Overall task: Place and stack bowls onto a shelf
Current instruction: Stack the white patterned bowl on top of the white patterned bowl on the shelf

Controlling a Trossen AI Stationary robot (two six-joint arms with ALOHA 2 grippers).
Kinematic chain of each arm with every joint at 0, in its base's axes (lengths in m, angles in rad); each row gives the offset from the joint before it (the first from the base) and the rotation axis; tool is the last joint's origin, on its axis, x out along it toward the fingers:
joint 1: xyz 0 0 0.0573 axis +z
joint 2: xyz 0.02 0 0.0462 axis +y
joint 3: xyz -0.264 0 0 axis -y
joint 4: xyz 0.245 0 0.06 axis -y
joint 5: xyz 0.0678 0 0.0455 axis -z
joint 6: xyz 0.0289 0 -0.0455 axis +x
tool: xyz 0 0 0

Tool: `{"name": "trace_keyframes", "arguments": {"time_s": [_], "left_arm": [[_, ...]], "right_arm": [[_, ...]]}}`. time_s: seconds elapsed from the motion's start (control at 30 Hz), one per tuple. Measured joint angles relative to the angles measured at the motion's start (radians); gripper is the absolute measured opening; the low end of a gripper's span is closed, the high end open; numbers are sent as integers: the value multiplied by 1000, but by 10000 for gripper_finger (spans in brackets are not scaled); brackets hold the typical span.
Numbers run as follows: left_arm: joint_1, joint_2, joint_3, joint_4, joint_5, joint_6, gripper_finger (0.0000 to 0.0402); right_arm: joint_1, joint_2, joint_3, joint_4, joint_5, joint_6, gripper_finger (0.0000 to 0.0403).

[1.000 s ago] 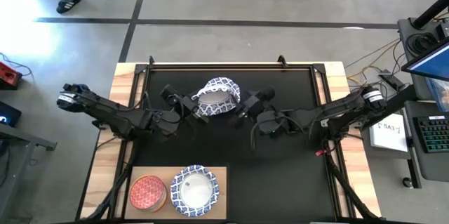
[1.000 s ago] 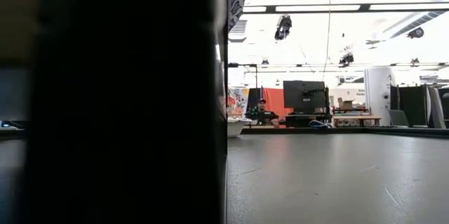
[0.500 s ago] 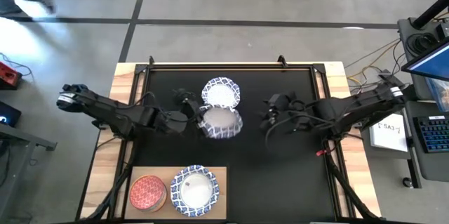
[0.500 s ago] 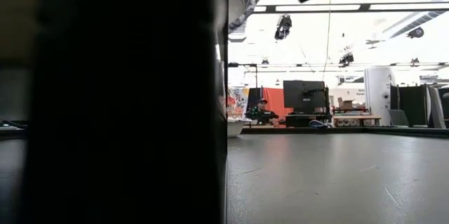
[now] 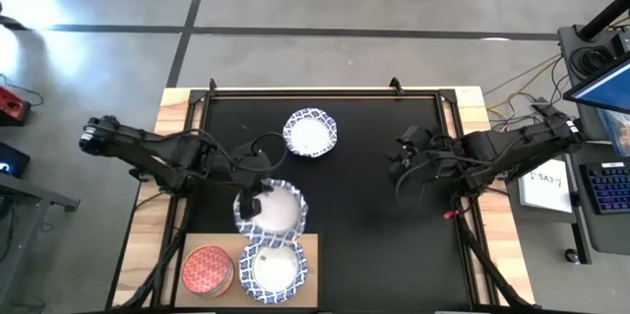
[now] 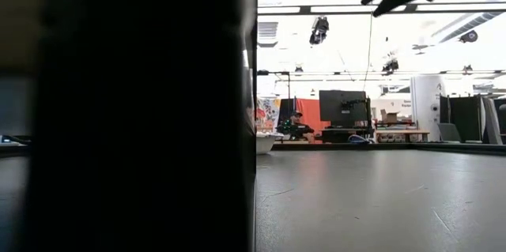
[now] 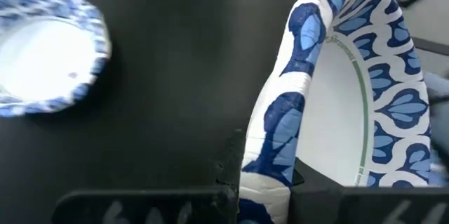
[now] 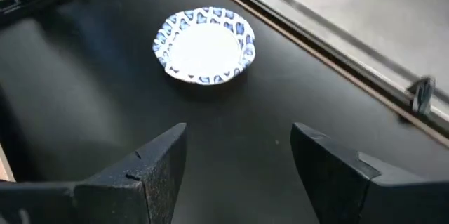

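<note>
While the left gripper (image 5: 252, 199) stays clamped on the rim of a blue-patterned white bowl (image 5: 272, 207), that bowl hangs over the black mat (image 5: 374, 196) just short of the light-wood shelf (image 5: 310, 250) at the table's near edge. In the left wrist view the rim is pinched and buckled between the fingers (image 7: 226, 175), so the bowl (image 7: 337, 97) is soft and probably paper; it should be carried level and not squeezed harder.

On the shelf sit a second patterned bowl (image 5: 273, 268) and, beside it, a red-pink small bowl (image 5: 207, 269). A third patterned bowl (image 5: 310, 132) rests on the mat toward the far side, well apart from both arms.

The step in hand looks like stacking the held bowl onto the patterned one on the shelf. To do it well, the left arm should centre the held bowl over that one, lower it until the two nest, and only then release, drawing the fingers out sideways so the rim is not dragged along.

The right gripper (image 5: 406, 149) waits over the right part of the mat, jaws apart and empty, its camera facing the far bowl (image 8: 205, 45).
</note>
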Motion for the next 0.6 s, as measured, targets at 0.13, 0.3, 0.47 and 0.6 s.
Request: {"name": "trace_keyframes", "arguments": {"time_s": [0.13,0.3,0.47,0.6], "left_arm": [[-36,0,4,17,115,-40,3],[-72,2,-64,63,124,-93,3],[-84,2,-161,225,197,-149,3],[-94,3,-226,339,256,-185,3]], "right_arm": [[0,-64,-74,-3,-17,70,242],[0,-147,-165,-3,-18,126,244],[0,-206,-222,7,-18,158,243],[0,-231,-261,17,-25,156,244]]}}
